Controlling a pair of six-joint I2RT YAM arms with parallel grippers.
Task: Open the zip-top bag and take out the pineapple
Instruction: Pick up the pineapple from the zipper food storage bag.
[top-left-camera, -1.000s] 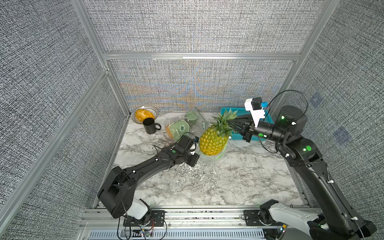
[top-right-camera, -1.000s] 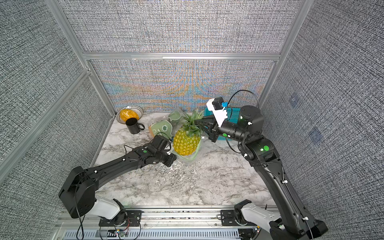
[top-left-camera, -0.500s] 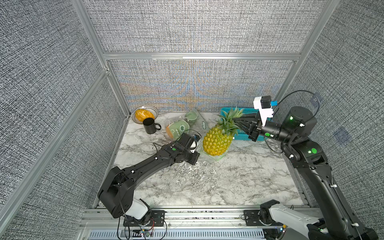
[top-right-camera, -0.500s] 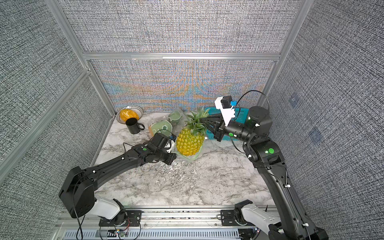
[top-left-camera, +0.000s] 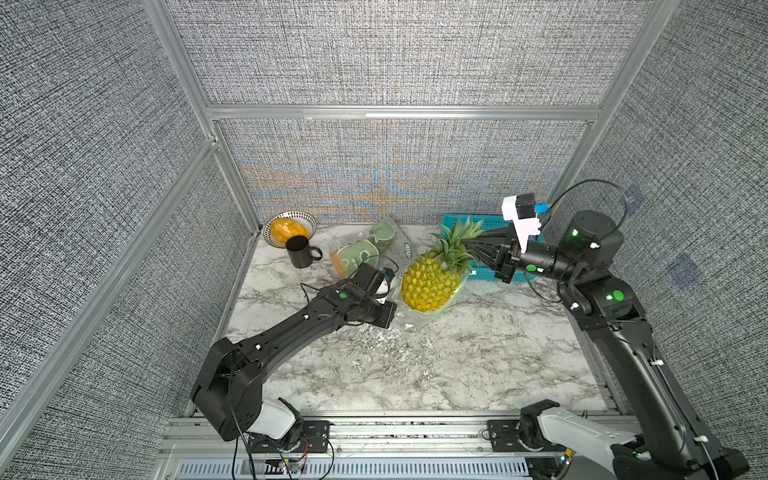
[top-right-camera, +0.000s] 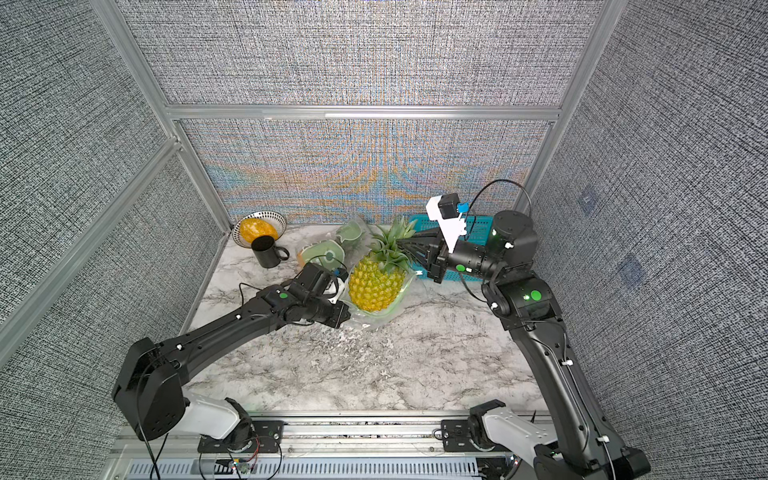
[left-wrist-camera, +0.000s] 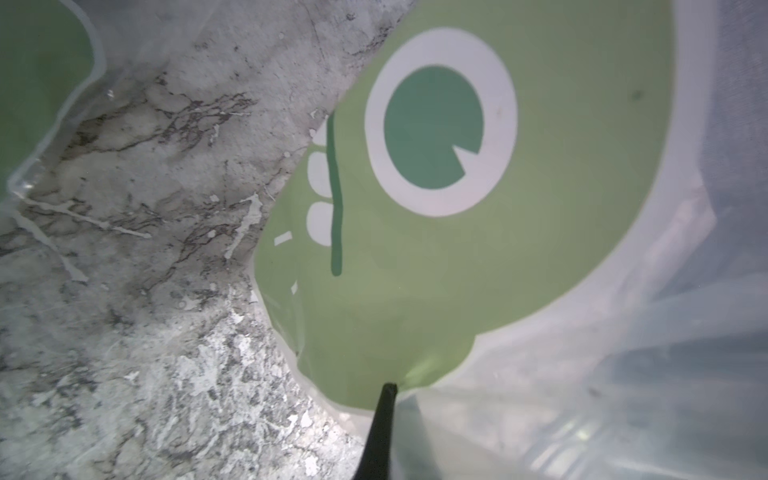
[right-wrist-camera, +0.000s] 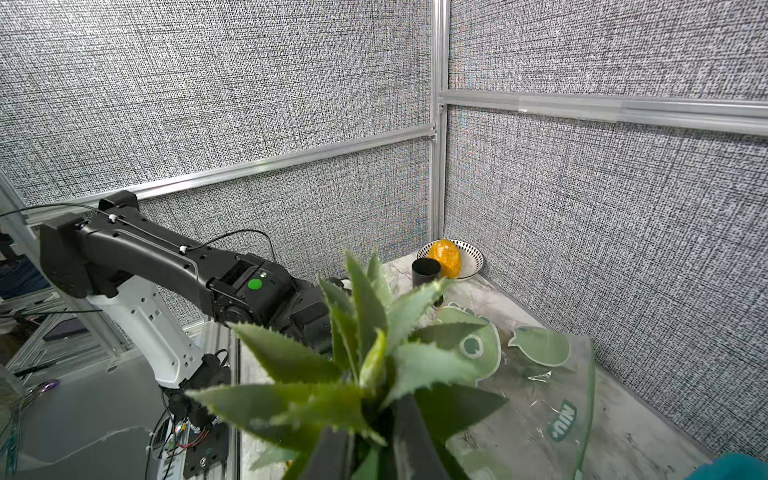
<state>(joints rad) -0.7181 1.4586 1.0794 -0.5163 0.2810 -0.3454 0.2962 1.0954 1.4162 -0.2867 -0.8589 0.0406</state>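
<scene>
- Pineapple (top-left-camera: 432, 282) at frame centre in both top views, tilted, crown toward upper right.
- Held by the crown leaves in R gripper (top-left-camera: 471, 248), which reaches in from the right side of the frame.
- R wrist view: two dark fingers (right-wrist-camera: 411, 436) at bottom centre, close together w/ leaves clamped between; spiky crown fills the lower middle.
- Butt end of pineapple low in the clear bag (top-left-camera: 411, 323); film cupped round its lower + right side, top half and crown out of the mouth.
- Can't tell whether lifted clear of table (top-left-camera: 415, 374).
- L gripper (top-left-camera: 392, 316) just left of the pineapple's base, low, at the bag's lower-left edge.
- L wrist view: jaws pressed together into one dark tip at bottom centre, pinching the puckered bag edge; green print w/ white ring fills centre-right, marble on the left.
- Rest of bag, green-printed, spread toward upper centre behind the pineapple, flat on the marble.
- Black mug (top-left-camera: 300, 251) up-left of the pineapple, upright, handle to the right.
- Striped bowl (top-left-camera: 291, 214) just behind the mug in the back-left corner, orange fruit inside.
- Teal basket (top-left-camera: 484, 273) at upper right, against the back wall, partly hidden behind R gripper.
</scene>
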